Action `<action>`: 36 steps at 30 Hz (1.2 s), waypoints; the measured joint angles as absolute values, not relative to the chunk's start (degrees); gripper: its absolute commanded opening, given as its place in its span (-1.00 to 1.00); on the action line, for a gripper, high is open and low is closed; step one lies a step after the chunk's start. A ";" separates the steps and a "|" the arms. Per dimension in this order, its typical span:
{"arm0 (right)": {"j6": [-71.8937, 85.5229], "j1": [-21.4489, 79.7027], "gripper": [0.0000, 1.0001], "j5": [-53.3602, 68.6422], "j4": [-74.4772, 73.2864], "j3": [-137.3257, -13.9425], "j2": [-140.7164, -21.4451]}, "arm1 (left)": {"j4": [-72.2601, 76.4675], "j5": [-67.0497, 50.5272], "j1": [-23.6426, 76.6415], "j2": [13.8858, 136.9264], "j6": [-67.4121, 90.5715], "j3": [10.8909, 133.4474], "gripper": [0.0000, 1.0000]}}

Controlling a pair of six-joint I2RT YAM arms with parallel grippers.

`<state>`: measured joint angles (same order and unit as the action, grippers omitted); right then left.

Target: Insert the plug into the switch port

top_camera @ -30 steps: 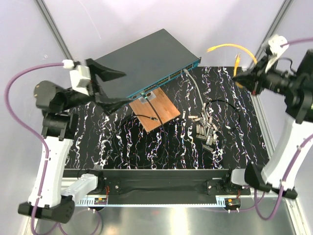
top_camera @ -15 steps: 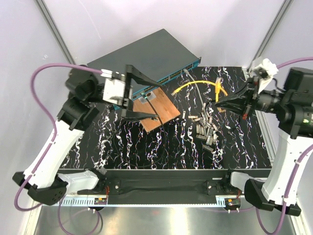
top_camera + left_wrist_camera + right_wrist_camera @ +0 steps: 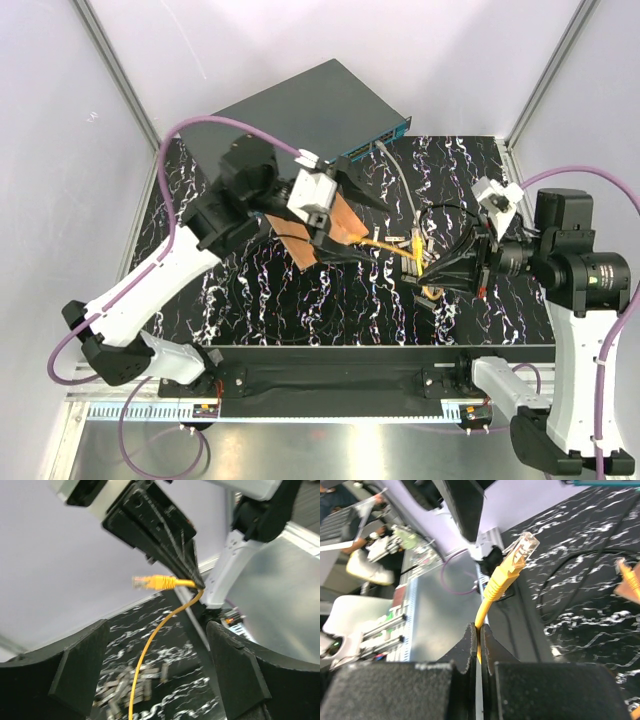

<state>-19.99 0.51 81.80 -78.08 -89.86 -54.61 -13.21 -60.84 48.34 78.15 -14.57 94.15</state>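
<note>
Progress report: our right pincer (image 3: 480, 630) is clamped on the yellow cable (image 3: 490, 597) just behind the plug (image 3: 520, 552), over mid-surface. Left pincer (image 3: 156, 630) gapes wide, facing it. The switch (image 3: 290, 115) sits at the far edge, so insertion isn't done yet.

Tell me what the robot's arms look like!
The left arm and right arm have white shells with black joints. A purple cable loops along each one. The left gripper and right gripper have black, pointed, wedge-shaped fingers.
</note>
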 measured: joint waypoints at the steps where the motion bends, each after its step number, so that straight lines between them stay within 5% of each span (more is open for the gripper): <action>1: -19.70 1.21 -1.00 82.02 -78.08 -89.41 -54.37 | -12.95 -60.73 49.28 78.56 -13.61 94.15 0.63; 17: -20.75 10.44 -1.00 78.65 -79.22 -86.41 -52.42 | 5.10 -61.43 55.16 80.75 14.59 87.48 0.07; 27: -22.92 12.95 -1.00 76.97 -79.07 -86.11 -52.86 | 8.56 -60.97 55.96 80.75 20.60 83.61 0.28; 36: -23.29 13.28 -1.00 76.95 -78.89 -86.11 -53.17 | 10.94 -61.06 55.90 80.75 23.64 82.72 -0.09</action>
